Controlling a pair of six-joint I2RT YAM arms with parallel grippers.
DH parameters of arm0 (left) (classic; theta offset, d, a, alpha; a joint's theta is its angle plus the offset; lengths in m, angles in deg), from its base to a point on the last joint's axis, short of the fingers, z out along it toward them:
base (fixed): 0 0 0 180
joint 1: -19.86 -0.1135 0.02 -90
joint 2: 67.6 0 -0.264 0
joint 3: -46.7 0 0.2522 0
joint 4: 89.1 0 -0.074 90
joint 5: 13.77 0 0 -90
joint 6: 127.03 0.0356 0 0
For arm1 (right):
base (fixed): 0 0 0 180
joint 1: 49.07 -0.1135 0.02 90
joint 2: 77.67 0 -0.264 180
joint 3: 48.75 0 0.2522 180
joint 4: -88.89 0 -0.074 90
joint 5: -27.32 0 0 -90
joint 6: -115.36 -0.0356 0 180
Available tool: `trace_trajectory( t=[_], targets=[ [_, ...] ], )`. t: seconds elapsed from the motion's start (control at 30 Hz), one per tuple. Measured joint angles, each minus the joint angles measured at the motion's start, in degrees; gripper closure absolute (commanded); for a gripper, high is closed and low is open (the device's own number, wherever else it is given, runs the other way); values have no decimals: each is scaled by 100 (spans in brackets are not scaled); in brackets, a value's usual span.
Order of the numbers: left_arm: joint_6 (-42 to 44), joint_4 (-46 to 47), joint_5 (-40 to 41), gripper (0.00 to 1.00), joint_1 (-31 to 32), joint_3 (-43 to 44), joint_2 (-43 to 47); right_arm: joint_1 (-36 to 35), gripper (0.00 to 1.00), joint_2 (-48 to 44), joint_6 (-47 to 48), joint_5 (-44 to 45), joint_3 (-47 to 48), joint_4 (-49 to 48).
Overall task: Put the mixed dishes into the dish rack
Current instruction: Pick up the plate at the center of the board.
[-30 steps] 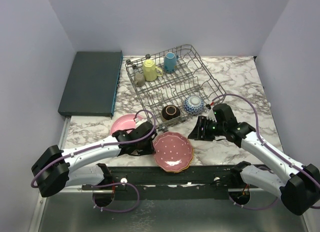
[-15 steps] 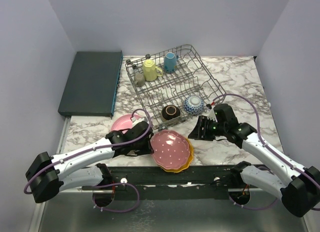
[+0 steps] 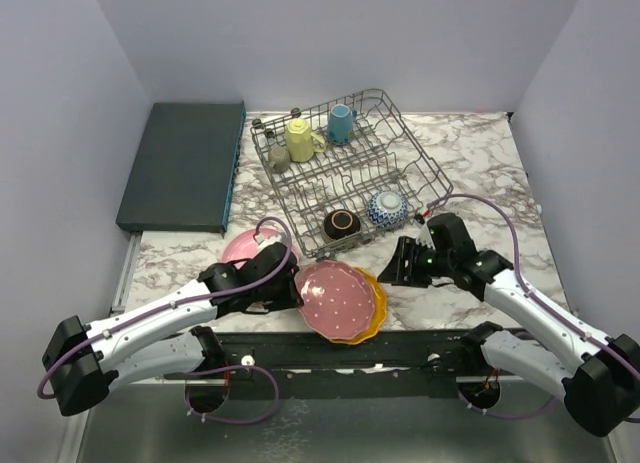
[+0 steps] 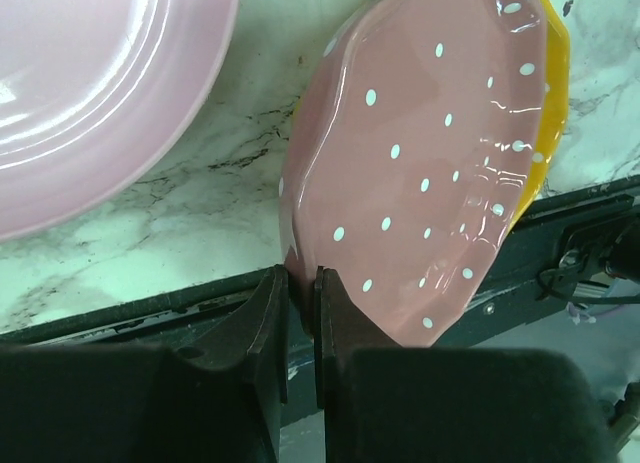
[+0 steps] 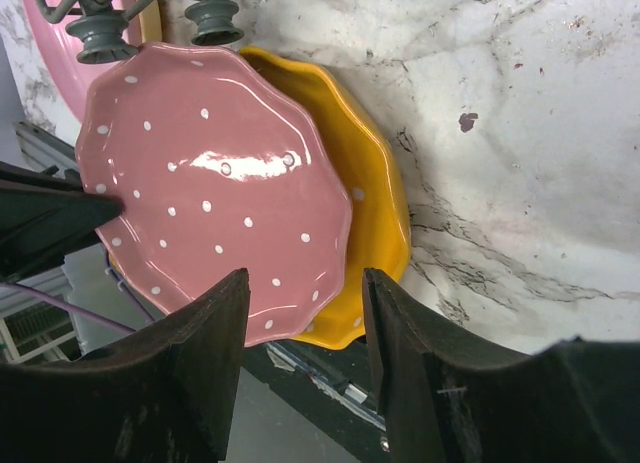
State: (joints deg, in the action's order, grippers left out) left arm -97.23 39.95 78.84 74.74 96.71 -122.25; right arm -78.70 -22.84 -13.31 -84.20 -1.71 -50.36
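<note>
Left wrist, dotted plate (image 4: 430, 163) tilted, rim pinched by left gripper (image 4: 302, 288)

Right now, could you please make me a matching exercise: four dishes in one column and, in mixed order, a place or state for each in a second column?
Dishes
1. dotted pink plate
2. orange plate
3. yellow mug
4. plain pink plate

Place or state
A. sits in the dish rack
B. lies unstacked on the table, beside the rack
C. tilted, gripped at its rim by the left pincer
D. lies partly under another plate

Pairs: 1-C, 2-D, 3-A, 4-B
</note>
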Motion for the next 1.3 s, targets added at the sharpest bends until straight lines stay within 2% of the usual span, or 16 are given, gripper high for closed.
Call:
trace_trajectory(
  t=[0.6, 1.3],
  targets=[
    [-70, -238, -492, 100, 0, -2, 708, -2, 45, -92, -251, -151, -376, -251],
    [-144, -289, -535, 100, 0, 131, 966, -2, 44, -271, -678, -1128, -957, -1215]
  ],
)
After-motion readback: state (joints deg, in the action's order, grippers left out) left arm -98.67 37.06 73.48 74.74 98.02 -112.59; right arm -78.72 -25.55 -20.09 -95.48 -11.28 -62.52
